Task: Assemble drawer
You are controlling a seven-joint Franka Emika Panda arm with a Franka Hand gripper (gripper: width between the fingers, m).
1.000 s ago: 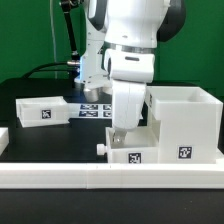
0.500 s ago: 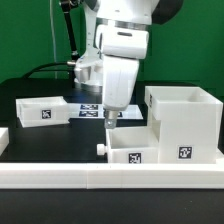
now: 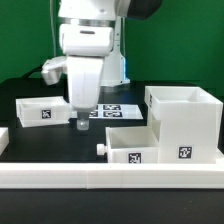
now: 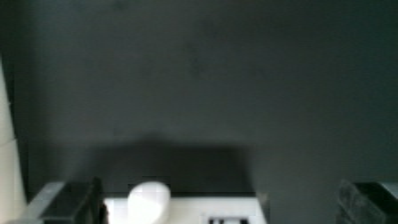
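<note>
Moved: since half a second ago the arm [image 3: 88, 50] has swung from above the front tray [image 3: 128, 148] toward the exterior view's left. The pincer [image 3: 80, 122] has come away from that tray and now hangs just left of it, by its knob.
Pincer state: in the wrist view its fingers [image 4: 71, 203] stand wide apart, one at each side of the frame. Nothing is clamped between them, so it is empty.
Pincer height: the tips are low over the black surface [image 3: 60, 140]. Whether they touch it cannot be told.
Front tray: it sits open side up near the front edge. Its knob [image 3: 100, 150] points to the exterior view's left and a tag shows on its front face. Its other end lies against or just beside the cube casing [image 3: 185, 120].
Cube casing: it stands at the exterior view's right, hollow, with its open side up and a tag low on its front face.
Far tray: it is at the exterior view's left, open side up, with a tag on its near face, well apart from the front tray.
Marker board [image 3: 108, 108]: it lies flat behind the pincer, partly hidden by the arm.
White bar [image 3: 100, 180]: long and low, it runs along the front edge of the surface.
Wrist view: mostly dark surface. A blurred white rounded piece [image 4: 148, 200] shows between the fingers, nearer one of them. Which part it is cannot be told.
</note>
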